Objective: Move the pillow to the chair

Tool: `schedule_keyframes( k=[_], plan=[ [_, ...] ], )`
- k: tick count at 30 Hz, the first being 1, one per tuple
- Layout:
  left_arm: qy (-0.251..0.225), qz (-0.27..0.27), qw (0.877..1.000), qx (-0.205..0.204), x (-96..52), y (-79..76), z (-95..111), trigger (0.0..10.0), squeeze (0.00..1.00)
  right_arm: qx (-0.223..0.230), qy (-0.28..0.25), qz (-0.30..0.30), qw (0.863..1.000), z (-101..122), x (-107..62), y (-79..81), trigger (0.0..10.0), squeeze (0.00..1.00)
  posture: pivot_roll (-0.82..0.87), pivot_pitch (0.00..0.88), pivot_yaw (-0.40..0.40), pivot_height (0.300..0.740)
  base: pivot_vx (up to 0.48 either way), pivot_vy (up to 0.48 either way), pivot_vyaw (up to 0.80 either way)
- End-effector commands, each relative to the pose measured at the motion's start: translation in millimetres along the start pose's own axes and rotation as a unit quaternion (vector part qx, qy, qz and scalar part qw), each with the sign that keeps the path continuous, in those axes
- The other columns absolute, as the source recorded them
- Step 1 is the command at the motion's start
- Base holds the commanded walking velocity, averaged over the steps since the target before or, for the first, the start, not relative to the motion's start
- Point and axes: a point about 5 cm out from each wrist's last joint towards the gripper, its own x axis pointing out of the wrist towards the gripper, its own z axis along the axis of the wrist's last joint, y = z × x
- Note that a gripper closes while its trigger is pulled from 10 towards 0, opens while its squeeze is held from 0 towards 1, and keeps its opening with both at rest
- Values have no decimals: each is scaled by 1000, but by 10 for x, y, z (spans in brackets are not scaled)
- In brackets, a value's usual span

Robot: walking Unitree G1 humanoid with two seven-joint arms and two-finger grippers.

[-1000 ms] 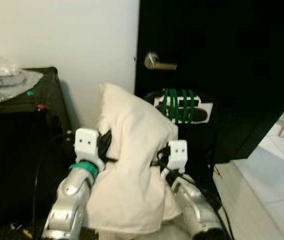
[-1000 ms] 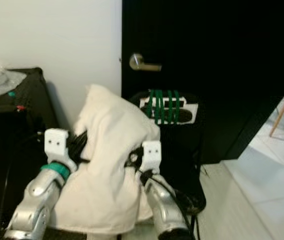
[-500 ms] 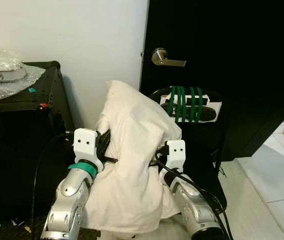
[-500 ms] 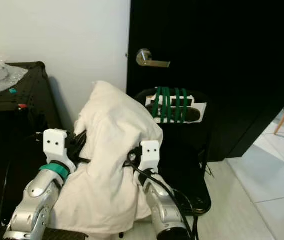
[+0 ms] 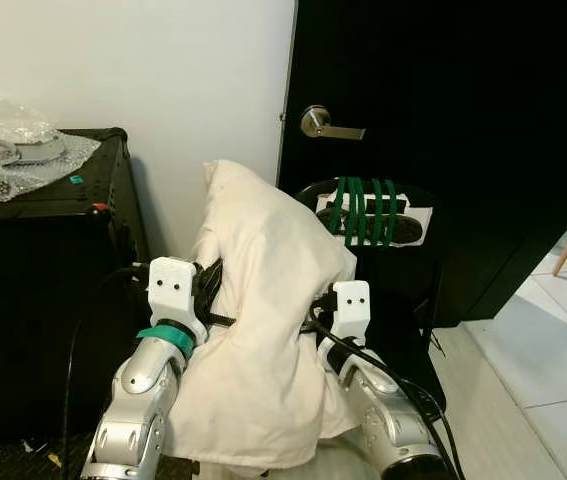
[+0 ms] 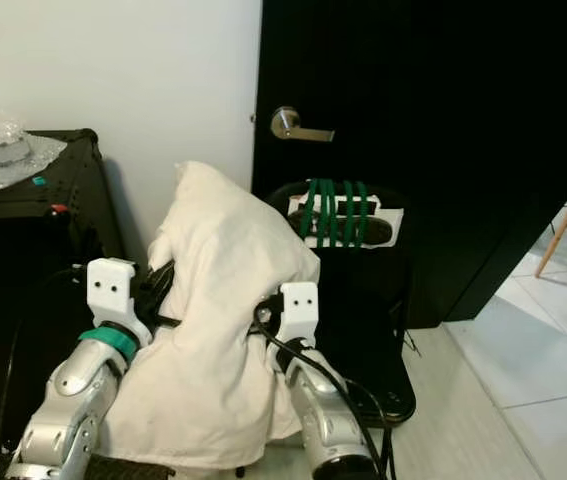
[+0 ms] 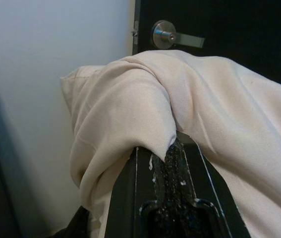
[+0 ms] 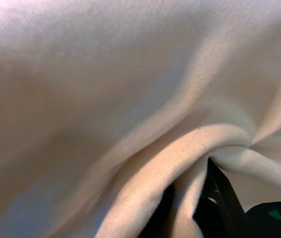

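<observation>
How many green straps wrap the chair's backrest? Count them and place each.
4. The green straps run side by side, upright, over the white object on the black chair backrest, just right of the pillow. The pillow may hide another.

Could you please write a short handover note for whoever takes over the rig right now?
Left hand: shut on the cream fabric pillow, pinching a fold on its left side.
Right hand: shut on the pillow's right side, with the cloth bunched around its fingers.
The pillow hangs between both hands in front of the robot, off the floor, its top leaning toward the black folding chair.
The chair stands ahead and slightly right, against the black door; green straps wrap its backrest.
Done: pillow picked up and carried up to the chair.
Left: lower it onto the seat and open both hands.
</observation>
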Motion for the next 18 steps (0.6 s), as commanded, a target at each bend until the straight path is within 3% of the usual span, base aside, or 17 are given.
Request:
schedule_keyframes(
  k=[1, 18],
  plan=[
    [-22, -43, 999, 1, 20, -172, 61, 10000, 0, -9, -28, 29, 999, 118, 59, 128, 10000, 0, 50, 12, 33, 740, 0, -319, 0],
    [-21, -47, 999, 0, 11, -181, 58, 10000, 0, -7, -27, 24, 999, 100, 45, 123, 10000, 0, 49, 16, 40, 740, 0, -317, 0]
  ],
)
